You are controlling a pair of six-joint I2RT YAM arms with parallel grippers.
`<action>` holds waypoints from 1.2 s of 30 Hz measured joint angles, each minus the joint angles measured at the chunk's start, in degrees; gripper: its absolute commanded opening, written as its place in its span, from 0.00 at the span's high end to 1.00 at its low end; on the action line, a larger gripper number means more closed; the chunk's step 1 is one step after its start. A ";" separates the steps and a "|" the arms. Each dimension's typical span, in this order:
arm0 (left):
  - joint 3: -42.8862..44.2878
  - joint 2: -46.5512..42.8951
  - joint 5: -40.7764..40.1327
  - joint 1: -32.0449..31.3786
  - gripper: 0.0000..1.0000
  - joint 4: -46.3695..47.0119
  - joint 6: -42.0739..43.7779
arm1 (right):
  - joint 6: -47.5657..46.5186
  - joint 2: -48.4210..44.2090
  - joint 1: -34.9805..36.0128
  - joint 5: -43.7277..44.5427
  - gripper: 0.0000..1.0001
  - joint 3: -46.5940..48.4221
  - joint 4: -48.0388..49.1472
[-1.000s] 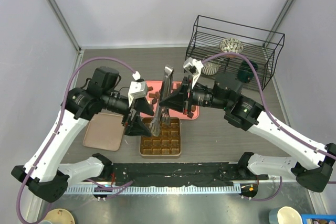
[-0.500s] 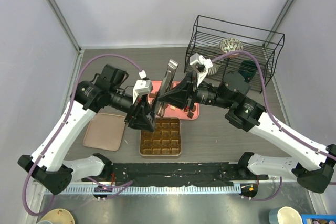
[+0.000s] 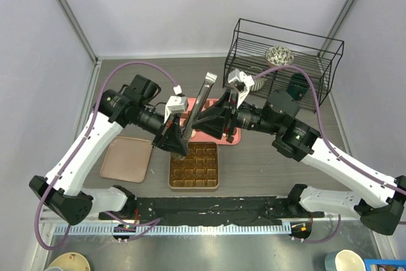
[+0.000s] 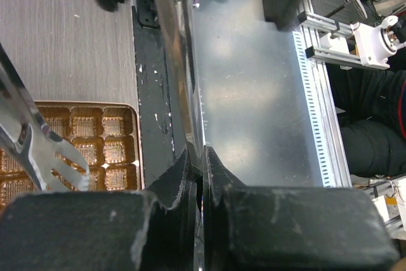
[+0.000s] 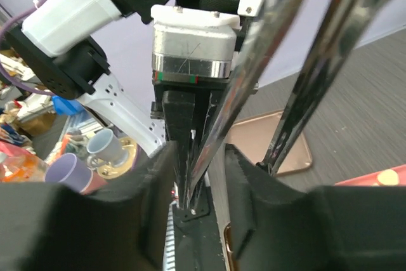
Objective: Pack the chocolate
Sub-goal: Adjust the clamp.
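Two changes stand out against the frames of a second ago. The left gripper point(image 4: 202, 168), then wide, now has its jaws pinched shut on one thin blade of the tongs point(image 3: 203, 93); the left wrist view shows the steel clamped between them. The right gripper point(image 5: 202, 182), then clamped on the same tongs, now has its jaws parted, with the blade standing loose in the gap. Judgement: the left arm is steadying the tool while the right arm shifts its grip. No candy is being carried, so packing waits until the right arm has gripped the tongs anew.

Containers:
- **Gridded box** point(image 3: 193, 166): sits on the counter point(image 3: 266, 163) near the arm bases, under the tong tips. The cells seen in the left wrist view show only ribbed gold liners, no candy.
- **Pink tray** point(image 3: 237, 139): lies just beyond the box, mostly hidden under both grippers. The chocolate point(image 3: 231, 135) rests there, with a few pieces showing at its right edge.
- **Flat brown tray** point(image 3: 125, 158): lies left of the box and carries nothing visible.
- **Wire rack** point(image 3: 285, 49): stands far right and holds a bowl point(image 3: 278, 54).
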 measured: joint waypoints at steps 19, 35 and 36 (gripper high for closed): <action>-3.15 -9.53 -10.12 0.37 0.96 2.54 -5.05 | -8.63 0.00 -0.48 2.14 0.03 6.36 -19.43; -4.57 -9.79 -10.03 0.37 0.94 1.51 -4.94 | -11.80 9.75 -0.68 -4.96 0.03 15.04 -17.77; -4.57 -9.79 -10.01 0.37 0.94 1.51 -4.92 | -11.63 10.05 -0.68 -5.38 0.04 15.04 -17.11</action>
